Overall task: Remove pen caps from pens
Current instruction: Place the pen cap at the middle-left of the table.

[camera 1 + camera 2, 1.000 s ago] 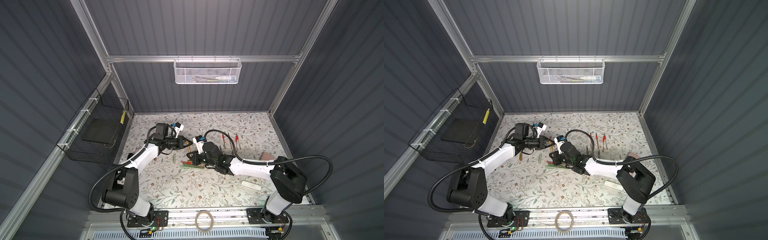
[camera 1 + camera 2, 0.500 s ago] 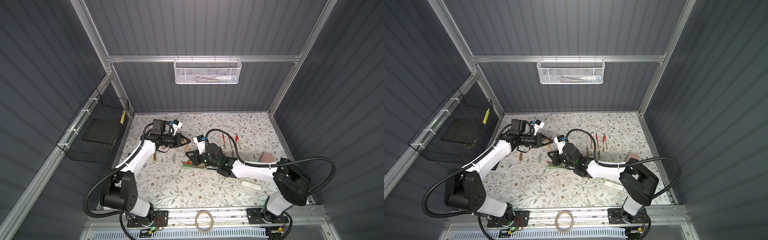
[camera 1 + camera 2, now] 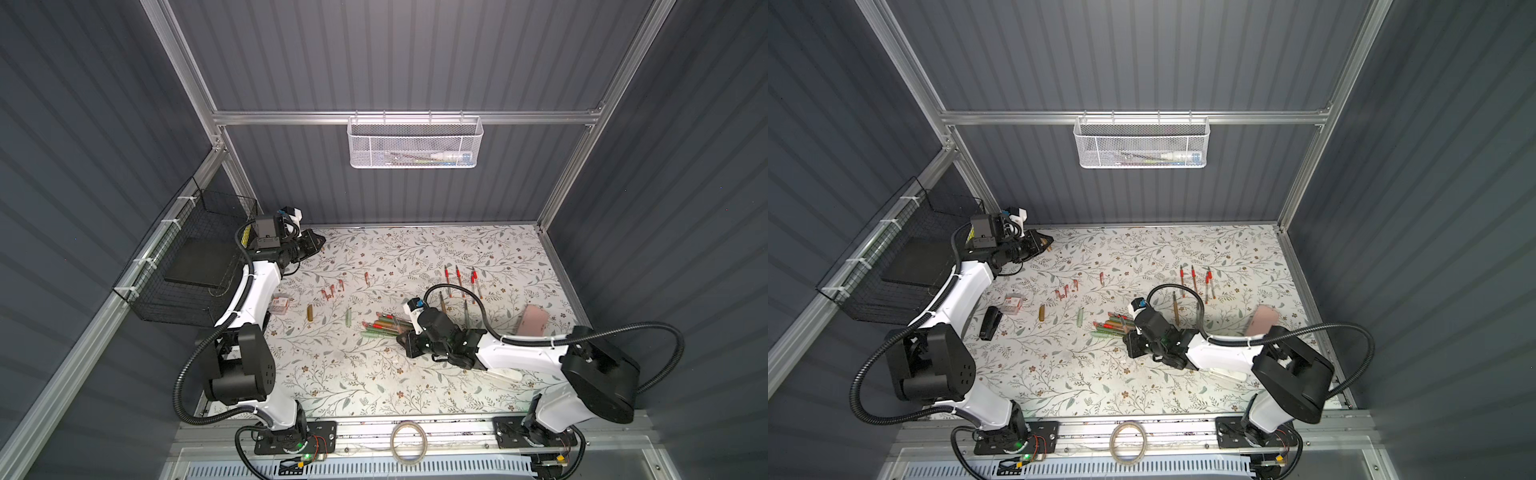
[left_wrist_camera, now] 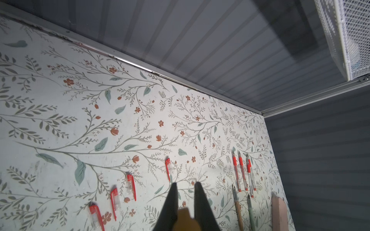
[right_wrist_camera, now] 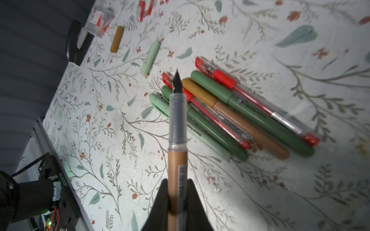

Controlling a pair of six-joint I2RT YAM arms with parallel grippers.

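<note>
Both end effectors are clamped. My right end effector [image 5: 177, 183] grips the brown pen [image 5: 177, 160] by its barrel, with the nib bared and pointing away from the jaws. My left end effector [image 4: 185, 185] pinches what I take to be its mustard cap [image 4: 184, 218]. Separate grips on barrel and cap are, I judge, how the two come apart. In a top view of the bench [image 3: 415, 249], the left one hangs at ten o'clock by the back corner and the right near the middle. The capped pens [image 5: 230, 112] lie piled just beyond the nib, at ten o'clock from my right end effector.
</note>
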